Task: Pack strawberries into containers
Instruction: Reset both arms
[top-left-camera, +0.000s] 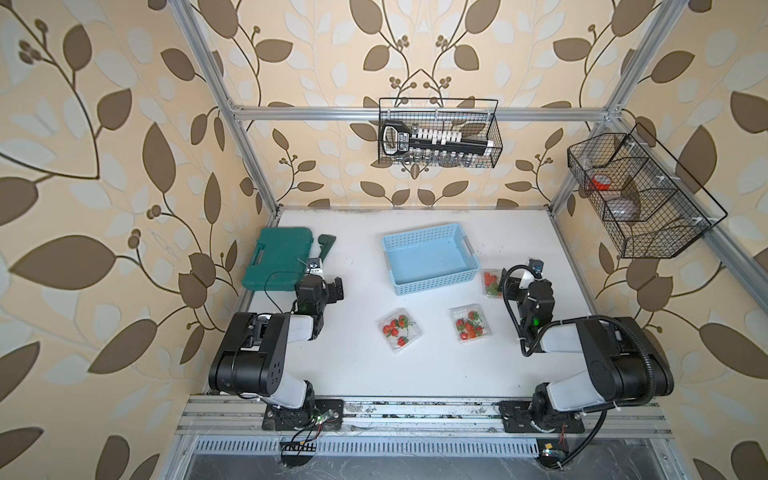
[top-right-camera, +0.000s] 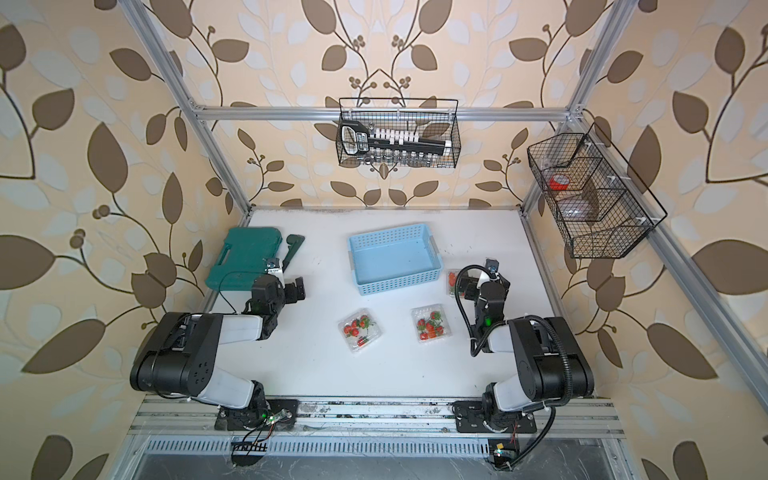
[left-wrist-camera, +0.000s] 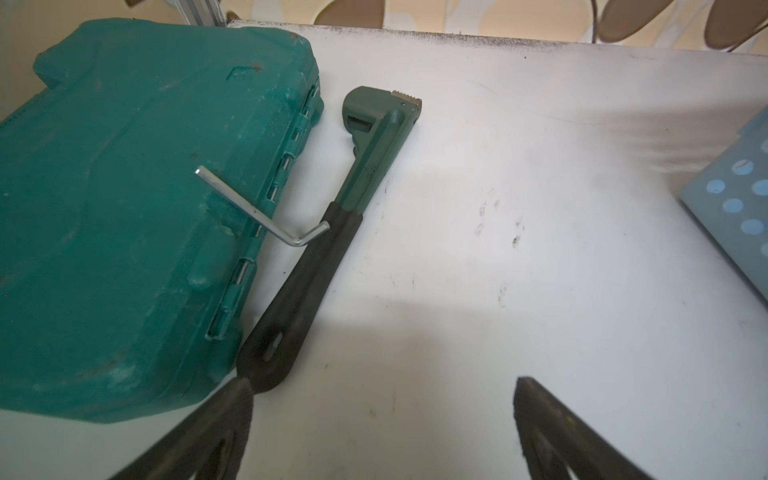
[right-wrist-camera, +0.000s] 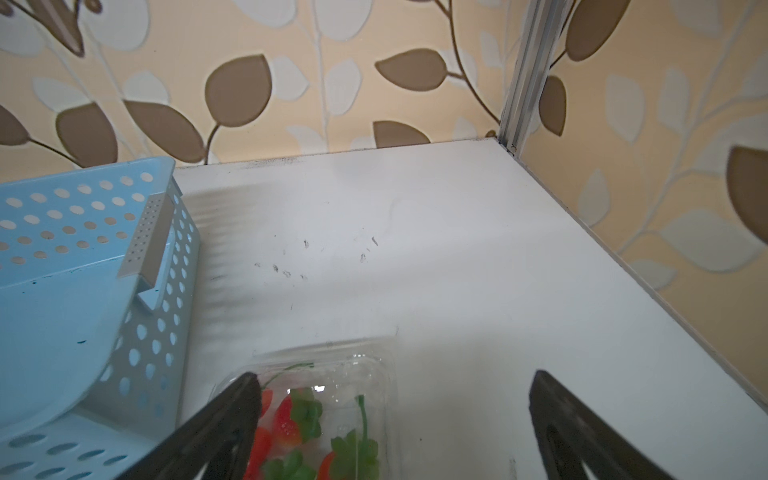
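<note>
Three clear containers sit on the white table, each with red strawberries inside. One container (top-left-camera: 400, 329) is at the front middle and a second (top-left-camera: 472, 323) lies to its right. The third (top-left-camera: 492, 283) rests by the blue basket's right front corner. Both top views show all three. My right gripper (right-wrist-camera: 392, 378) is open above that third container (right-wrist-camera: 332, 399). One finger crosses its edge, and its strawberries (right-wrist-camera: 286, 419) show through the plastic. My left gripper (left-wrist-camera: 382, 384) is open over bare table next to the green case, holding nothing; it also appears in a top view (top-left-camera: 336, 288).
A light blue perforated basket (top-left-camera: 428, 262) stands empty at the back middle. A dark green tool case (top-left-camera: 276, 255) lies at the back left, with a green wrench (left-wrist-camera: 374, 141) beside it and a hex key (left-wrist-camera: 257, 212) across its edge. Wire baskets (top-left-camera: 438, 133) hang on the walls.
</note>
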